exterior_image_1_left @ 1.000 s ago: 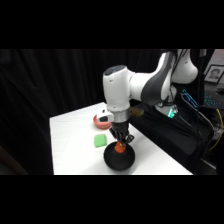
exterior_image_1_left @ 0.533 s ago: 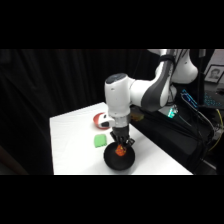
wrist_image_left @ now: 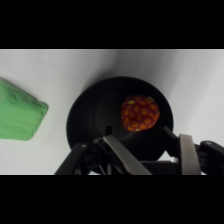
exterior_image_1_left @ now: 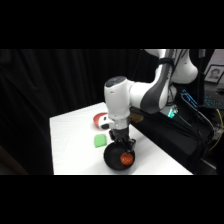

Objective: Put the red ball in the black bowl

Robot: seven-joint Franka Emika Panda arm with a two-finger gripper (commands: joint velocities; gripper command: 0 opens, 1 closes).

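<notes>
Nearest the wrist camera, the end effector (wrist_image_left: pixel 145 155) shows its two fingers spread apart with nothing between them — the red ball (wrist_image_left: pixel 140 113) lies beyond the fingertips, free of them, on the floor of the black bowl (wrist_image_left: pixel 85 112). It sits toward one side of the bowl rather than dead centre, and it looks settled. By that reading the placing is done, and the step in hand is the retreat: best to go straight up with the fingers held apart, so neither fingertip clips the rim and tips the bowl or knocks the ball out. Just beside the bowl on the white worktop (exterior_image_1_left: pixel 70 140) lies the green block (wrist_image_left: pixel 20 112), apart from the rim. Farther back in the side view sits the pinkish-red bowl (exterior_image_1_left: pixel 100 119) — well clear of the lift.
</notes>
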